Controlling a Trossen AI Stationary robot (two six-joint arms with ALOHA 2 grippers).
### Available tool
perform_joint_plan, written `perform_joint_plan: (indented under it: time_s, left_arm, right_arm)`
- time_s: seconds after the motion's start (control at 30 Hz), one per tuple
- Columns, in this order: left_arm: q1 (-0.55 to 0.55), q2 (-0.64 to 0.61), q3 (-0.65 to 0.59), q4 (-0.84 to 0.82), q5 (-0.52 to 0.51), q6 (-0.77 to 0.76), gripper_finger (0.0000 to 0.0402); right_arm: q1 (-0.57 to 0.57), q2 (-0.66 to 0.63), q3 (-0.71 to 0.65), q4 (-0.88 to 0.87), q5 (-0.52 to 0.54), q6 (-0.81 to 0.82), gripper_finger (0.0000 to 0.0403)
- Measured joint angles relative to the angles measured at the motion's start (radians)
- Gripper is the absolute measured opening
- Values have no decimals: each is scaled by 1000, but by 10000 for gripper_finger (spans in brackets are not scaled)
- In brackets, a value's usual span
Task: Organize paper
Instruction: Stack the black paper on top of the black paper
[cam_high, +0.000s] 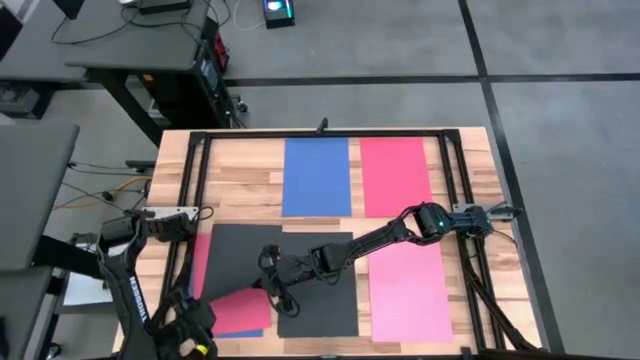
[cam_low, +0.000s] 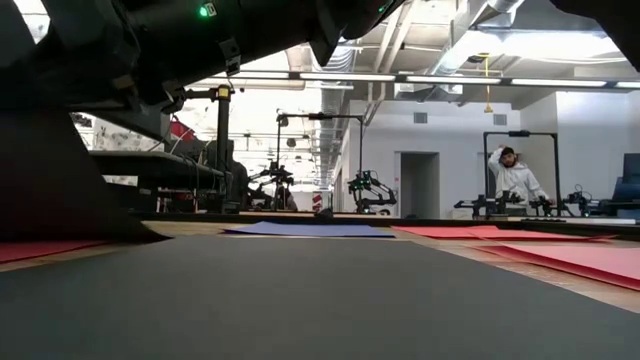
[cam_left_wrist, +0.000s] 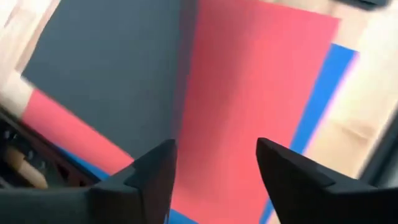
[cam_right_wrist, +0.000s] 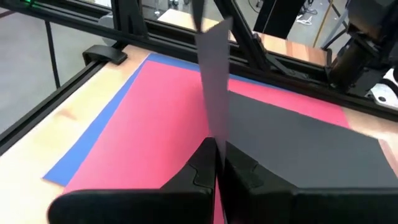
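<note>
Dark grey, thin and matte, a sheet (cam_right_wrist: 214, 68) stands pinched on edge between the right gripper (cam_high: 272, 272)'s closed fingers near the table (cam_high: 250, 170)'s front left, apparently lifted off the red sheet (cam_right_wrist: 155, 118) and blue sheet (cam_right_wrist: 93, 143) stacked beneath. The left gripper (cam_left_wrist: 214, 168) hovers just over that stack, fingers spread, holding nothing. Blue paper (cam_high: 316, 176) and red paper (cam_high: 396, 176) lie flat along the far edge, pink paper (cam_high: 410, 292) front right.

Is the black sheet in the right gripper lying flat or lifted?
Lifted at one edge: the right gripper, shut, pinches the black sheet, which stands up above the red sheet.
</note>
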Motion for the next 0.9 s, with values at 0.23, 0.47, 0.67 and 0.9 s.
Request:
perform_joint_plan:
  time_s: [0.23,0.47,0.67,0.9]
  left_arm:
    - [13,-1,-31,-69,71,-47,239]
    - [24,-3,-71,-25,118,-36,243]
    - [45,-3,-155,104,155,1,243]
    - [70,-2,-201,47,210,-42,199]
  right_arm:
    - [0,-3,0,-10,-3,-12,0]
    - [2,-3,0,-14,-3,-15,0]
    - [2,-3,0,-13,-4,-15,0]
    - [2,-3,1,-12,-5,-15,0]
